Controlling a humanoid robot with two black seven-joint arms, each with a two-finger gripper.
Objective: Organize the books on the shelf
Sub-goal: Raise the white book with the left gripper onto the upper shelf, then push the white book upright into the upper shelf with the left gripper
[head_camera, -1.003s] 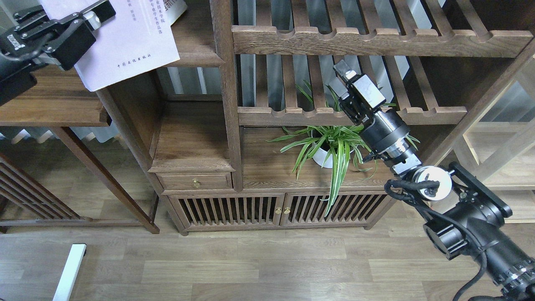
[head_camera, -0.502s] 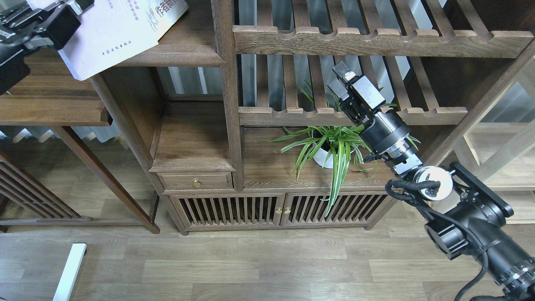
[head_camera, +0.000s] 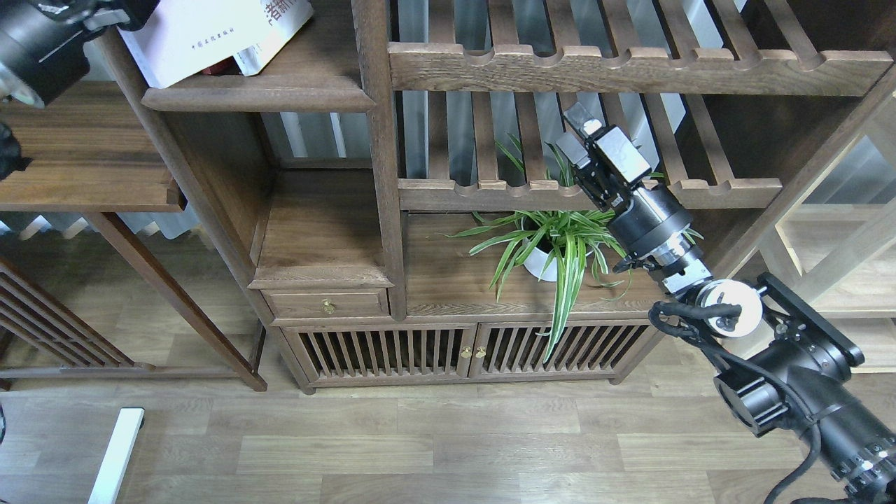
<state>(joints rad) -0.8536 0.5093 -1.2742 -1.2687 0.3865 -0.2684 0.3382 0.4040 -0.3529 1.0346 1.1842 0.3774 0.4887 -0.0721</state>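
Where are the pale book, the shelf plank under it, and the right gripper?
pale book (head_camera: 192,38), head view, on its white cover.
shelf plank (head_camera: 259,93), head view, on its rounded front edge.
right gripper (head_camera: 581,133), head view, between its fingertips.

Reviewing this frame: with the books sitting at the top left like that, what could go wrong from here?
1. The pale book is held tilted at the shelf by the left gripper, its corner near the front edge; a loose grip might let it fall.
2. The right gripper hangs above the plant; lowering could snag leaves.
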